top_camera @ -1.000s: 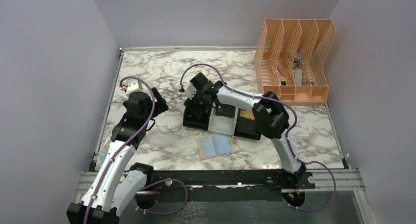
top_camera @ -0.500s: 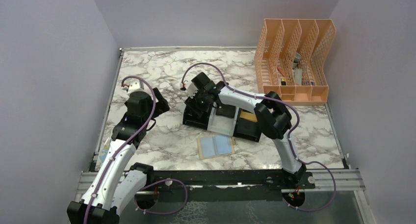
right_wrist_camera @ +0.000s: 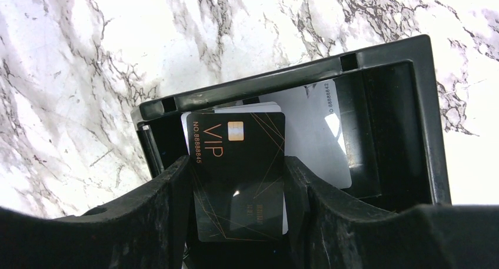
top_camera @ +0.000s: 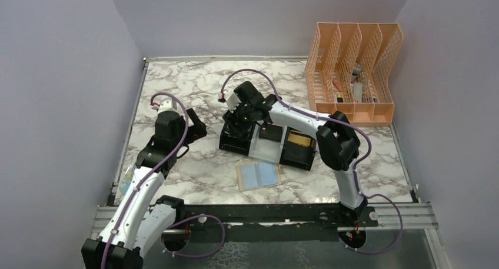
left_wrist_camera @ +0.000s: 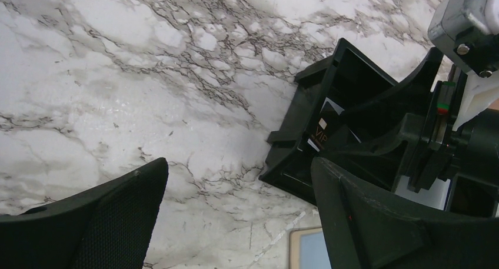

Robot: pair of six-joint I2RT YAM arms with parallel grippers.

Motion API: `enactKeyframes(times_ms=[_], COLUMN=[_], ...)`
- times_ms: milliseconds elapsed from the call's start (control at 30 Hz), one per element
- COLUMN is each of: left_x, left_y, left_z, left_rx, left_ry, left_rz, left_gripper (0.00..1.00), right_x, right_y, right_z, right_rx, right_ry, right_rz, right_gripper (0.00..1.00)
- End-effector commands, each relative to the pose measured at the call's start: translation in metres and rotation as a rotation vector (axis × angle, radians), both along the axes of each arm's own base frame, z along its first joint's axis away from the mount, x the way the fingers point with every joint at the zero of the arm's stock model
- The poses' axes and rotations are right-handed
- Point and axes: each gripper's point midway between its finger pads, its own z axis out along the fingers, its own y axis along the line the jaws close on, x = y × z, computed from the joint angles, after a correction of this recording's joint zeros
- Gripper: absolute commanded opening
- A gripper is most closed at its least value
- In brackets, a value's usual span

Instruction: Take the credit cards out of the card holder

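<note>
Top external view: your right claw (top_camera: pixel 240 120) hangs over the black bin (top_camera: pixel 230 140), the left end of a row of three bins on the bench (top_camera: pixel 188 80). In the right wrist view you find the dark card (right_wrist_camera: pixel 238 181) standing between the two fingers (right_wrist_camera: pixel 159 210). They lie against both its long edges, with the claw about half open. The card's far end, printed VIP, reaches into the black bin.

Behind it in that bin rests a pale card (right_wrist_camera: pixel 318 133), partly covered. A thin white edge shows just past the dark card's top, though you cannot tell what it belongs to.

Just right of the black bin, and touching it, sits the white bin (top_camera: pixel 266 146). It has a dark card inside. Beyond that, the third bin (top_camera: pixel 297 154) carries the gold card (top_camera: pixel 301 140).

The holder (top_camera: pixel 259 175) lies open and flat on the bench, blue pockets up. It is near the black bin on its near-right side, apart from the row.

Your left claw (left_wrist_camera: pixel 238 172) is spread wide with nothing in it, over bare marble just left of the black bin. The peach organizer (top_camera: pixel 353 75) stands well off to the far right of the black bin.
</note>
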Motion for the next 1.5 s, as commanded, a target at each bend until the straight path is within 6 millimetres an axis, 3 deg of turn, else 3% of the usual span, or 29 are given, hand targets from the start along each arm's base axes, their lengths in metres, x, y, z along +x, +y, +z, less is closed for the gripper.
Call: enactKeyframes(times_ms=[0,100,300,567,933,1133,1467], left_x=[0.001,-0.002,-0.005,-0.002,0.008,0.009,0.005], left_y=[-0.016,-0.031,-0.057,-0.075,-0.068,-0.057,-0.056], left_z=[-0.004,-0.014,-0.03,-0.045,-0.03,-0.015,-0.011], left_rx=[-0.068,-0.126,-0.246,-0.363,-0.366,-0.341,-0.334], left_ry=[0.003,0.033,0.071,0.108,0.059,0.007,-0.003], left_rz=[-0.064,-0.119,-0.209,-0.228,-0.164,-0.113,-0.12], left_gripper=[0.94,0.92,0.89,0.85,0.84,0.84,0.84], right_x=[-0.001,-0.003,-0.004,-0.016,-0.036,-0.044,-0.047], right_y=[0.012,0.011,0.0,0.004,0.001,-0.012,-0.065], right_z=[0.032,0.033,0.006,0.023,0.057,0.076,0.06], right_rx=[0.096,0.101,0.01,0.074,0.145,0.143,-0.027], right_ry=[-0.027,-0.027,-0.008,-0.003,-0.025,-0.076,-0.126], right_rz=[0.021,0.025,0.022,0.077,0.172,0.189,0.085], right_gripper=[0.5,0.5,0.49,0.48,0.48,0.47,0.47])
